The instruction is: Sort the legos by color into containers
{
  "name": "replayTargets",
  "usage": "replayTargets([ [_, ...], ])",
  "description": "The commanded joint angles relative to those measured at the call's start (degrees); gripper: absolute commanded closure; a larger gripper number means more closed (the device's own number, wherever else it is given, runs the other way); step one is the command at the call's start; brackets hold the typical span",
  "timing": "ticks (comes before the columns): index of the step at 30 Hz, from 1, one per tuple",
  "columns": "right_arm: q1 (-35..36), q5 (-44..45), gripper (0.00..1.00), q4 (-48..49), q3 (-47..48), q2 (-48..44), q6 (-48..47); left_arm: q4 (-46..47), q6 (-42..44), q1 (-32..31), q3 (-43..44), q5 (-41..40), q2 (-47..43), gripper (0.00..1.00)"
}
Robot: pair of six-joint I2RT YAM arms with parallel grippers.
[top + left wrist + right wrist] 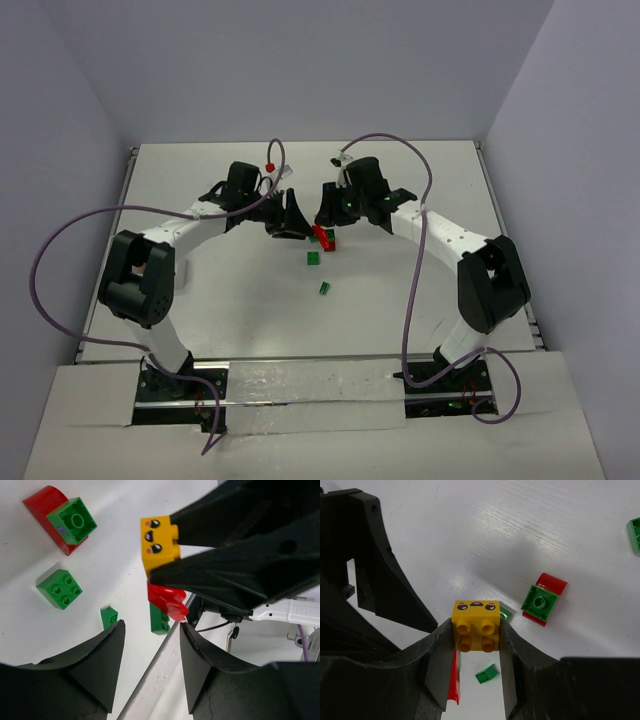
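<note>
My right gripper (476, 632) is shut on a yellow brick (476, 624) with a printed face and holds it above the table; it also shows in the left wrist view (159, 542). A red piece (167, 600) sits directly under it, whether attached I cannot tell. My left gripper (152, 630) is open and empty, facing the right gripper (322, 215) tip to tip at the table's middle. On the table lie a green brick on a red curved brick (62, 522), a green square brick (59, 588) and small green pieces (109, 616). A white container is partly in view behind my left arm.
A red brick (322, 238) and two green bricks (313, 258) lie just in front of the grippers. A small red thing (270, 167) sits by the left arm's cable. Purple cables loop over both arms. Grey walls ring the white table (400, 300).
</note>
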Motion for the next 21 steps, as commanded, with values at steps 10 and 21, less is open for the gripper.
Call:
replayTargets([
  [10,2.79,8.39,1.0,-1.08,3.9,-1.55,-0.84,10.13,-10.22,-0.5,1.9,5.52,4.5,0.31],
  [21,3.37,9.65,1.0,-0.76,4.34,-0.47,0.09,15.32,-14.23,-0.85,0.77,7.46,5.73,0.37],
])
